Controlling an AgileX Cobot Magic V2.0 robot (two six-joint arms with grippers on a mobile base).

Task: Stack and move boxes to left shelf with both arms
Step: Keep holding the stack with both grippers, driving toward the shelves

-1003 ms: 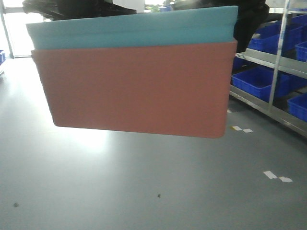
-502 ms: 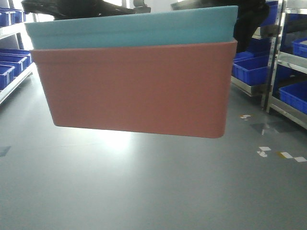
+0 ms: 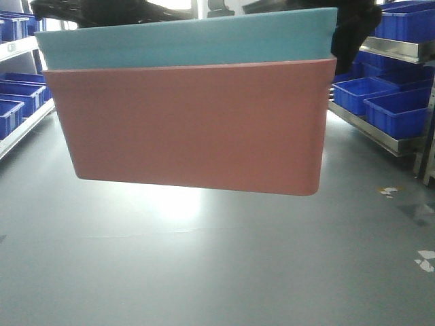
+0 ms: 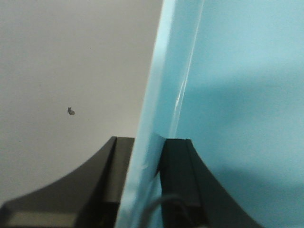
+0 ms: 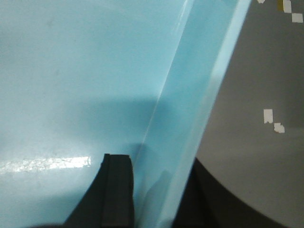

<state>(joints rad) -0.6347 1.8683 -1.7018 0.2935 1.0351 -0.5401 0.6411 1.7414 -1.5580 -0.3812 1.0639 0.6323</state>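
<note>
While both boxes hang clear of the floor [image 3: 204, 272], I count the stacking as done. The light blue box [image 3: 183, 41] sits nested inside the salmon pink box [image 3: 190, 125], and only its upper band shows above the pink rim.

What remains, as I judge it, is the carry to the left shelf and the set-down there. A steel rack [image 3: 17, 47] to the left of the pink box carries dark blue bins [image 3: 13, 95]. I cannot tell from here whether it is the shelf meant. A second rack [image 3: 401, 51] to the right of the pink box holds more of the same bins.

The left pincer [image 4: 145, 161] pinches the blue box's end wall, one finger inside and one outside. The right pincer [image 5: 159, 185] does the same at the opposite end, with its inner finger a little off the blue wall. From the front view I see only dark arm shapes above the pink box at either end.

As for contents, the pink box holds the blue one. The blue box's inside, as far as both wrist views reach, shows bare plastic and nothing loose.
</note>
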